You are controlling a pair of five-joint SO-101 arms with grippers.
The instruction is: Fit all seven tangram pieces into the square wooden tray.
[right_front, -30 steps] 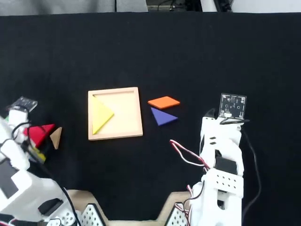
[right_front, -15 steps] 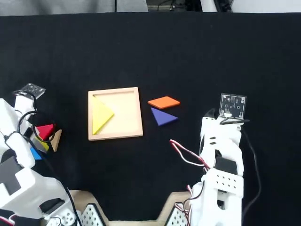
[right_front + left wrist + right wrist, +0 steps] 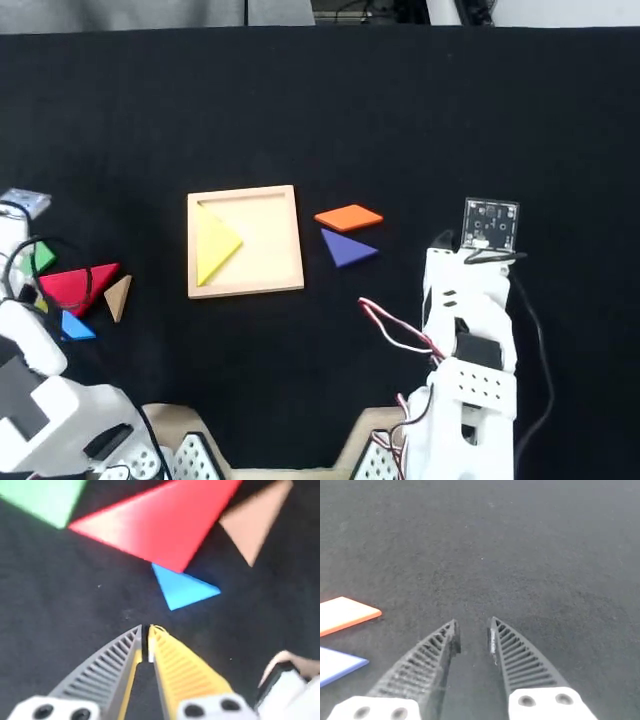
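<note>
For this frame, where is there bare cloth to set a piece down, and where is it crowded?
Bare: the wide cloth beyond the wooden tray, the strip between the tray and the tan triangle, and the tray's floor beside the yellow triangle. Crowded: the red triangle, green piece and blue triangle by the left gripper.

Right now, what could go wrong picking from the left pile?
1. The red triangle, blue triangle, tan triangle and green piece lie close together; grabbing one may drag its neighbours.
2. The left gripper is shut near the blue triangle; lowered like that, it would likely push it, not grasp it.
</note>
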